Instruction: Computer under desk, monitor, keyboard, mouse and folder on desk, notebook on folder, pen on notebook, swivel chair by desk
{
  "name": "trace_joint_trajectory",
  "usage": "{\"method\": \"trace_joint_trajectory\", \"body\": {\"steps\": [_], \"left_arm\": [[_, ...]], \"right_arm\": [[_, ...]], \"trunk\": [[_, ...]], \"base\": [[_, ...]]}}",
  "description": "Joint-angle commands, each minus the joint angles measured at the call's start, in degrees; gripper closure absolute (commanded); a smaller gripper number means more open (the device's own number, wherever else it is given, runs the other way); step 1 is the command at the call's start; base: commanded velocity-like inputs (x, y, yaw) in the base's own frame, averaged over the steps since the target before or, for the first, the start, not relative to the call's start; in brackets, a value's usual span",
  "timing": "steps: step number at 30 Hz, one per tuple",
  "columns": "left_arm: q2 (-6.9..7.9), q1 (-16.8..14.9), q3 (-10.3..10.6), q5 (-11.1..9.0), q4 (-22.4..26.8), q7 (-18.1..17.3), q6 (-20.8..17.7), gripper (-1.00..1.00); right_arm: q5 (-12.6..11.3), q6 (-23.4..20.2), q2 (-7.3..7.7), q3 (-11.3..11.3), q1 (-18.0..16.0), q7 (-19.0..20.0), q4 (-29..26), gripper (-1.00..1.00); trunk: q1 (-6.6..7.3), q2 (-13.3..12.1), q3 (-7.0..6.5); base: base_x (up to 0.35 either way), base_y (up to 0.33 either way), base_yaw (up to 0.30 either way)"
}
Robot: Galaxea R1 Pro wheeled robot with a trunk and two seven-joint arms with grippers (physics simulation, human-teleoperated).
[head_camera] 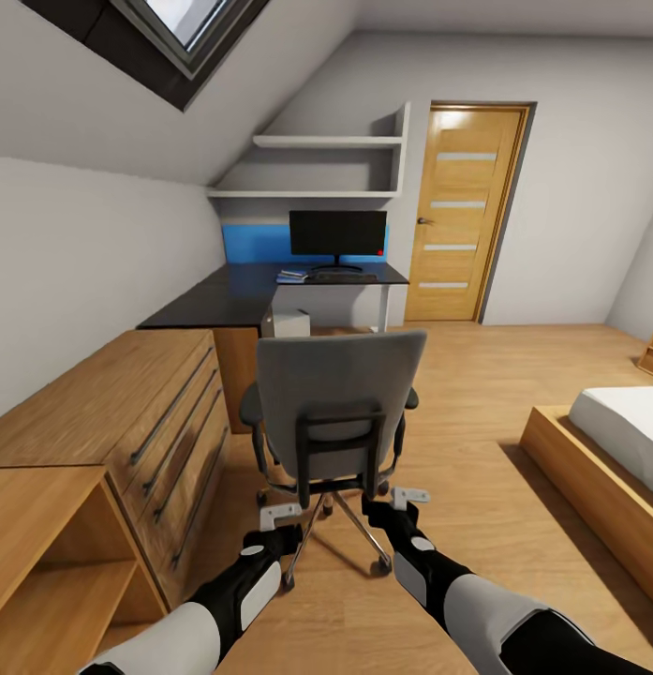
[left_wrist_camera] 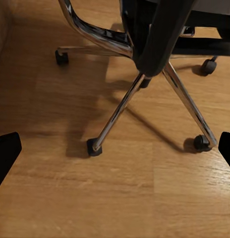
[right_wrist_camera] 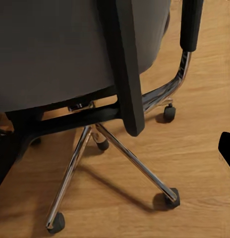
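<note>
While its tall grey back faces us, swivel chair (head_camera: pixel 333 403) stands chrome-legged.

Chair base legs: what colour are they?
Shiny chrome silver legs with black casters, clearest in the left wrist view.

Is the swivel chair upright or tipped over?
Upright: the swivel chair has its back vertical, and the casters of its chrome base rest on the wood floor.

Two forearms clad in glossy black shells with light grey inset panels. Upper segments pale grey. Left gripper (head_camera: pixel 280 515) and right gripper (head_camera: pixel 409 494) with black fingers on black wrists.
</note>
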State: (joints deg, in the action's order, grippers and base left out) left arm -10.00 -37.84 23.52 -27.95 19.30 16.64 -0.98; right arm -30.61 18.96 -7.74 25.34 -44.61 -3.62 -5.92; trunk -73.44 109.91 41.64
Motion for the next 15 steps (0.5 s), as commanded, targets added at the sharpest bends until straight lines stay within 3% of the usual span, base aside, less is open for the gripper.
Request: {"method": "trace_joint_trajectory", "body": {"steps": [1,15], "left_arm": [[0.00,-0.04,0.30,-0.18,0.03,0.41,-0.08,-1.00],[0.00,-0.06,0.30,-0.18,0.03,0.33,0.09,-1.00]], "right_arm": [[-0.24,0.21,0.00,0.50,-0.04,-0.33,0.02,-1.00],[2.34,0.60,0.35,0.50,-0.03,-0.42,0.11,-1.00]], "trunk": [[-0.22,0.44,0.24],[-3.29,6.06,2.75]], "base": [[0.000,0.000,0.000],[0.000,0.000,0.000]]}}
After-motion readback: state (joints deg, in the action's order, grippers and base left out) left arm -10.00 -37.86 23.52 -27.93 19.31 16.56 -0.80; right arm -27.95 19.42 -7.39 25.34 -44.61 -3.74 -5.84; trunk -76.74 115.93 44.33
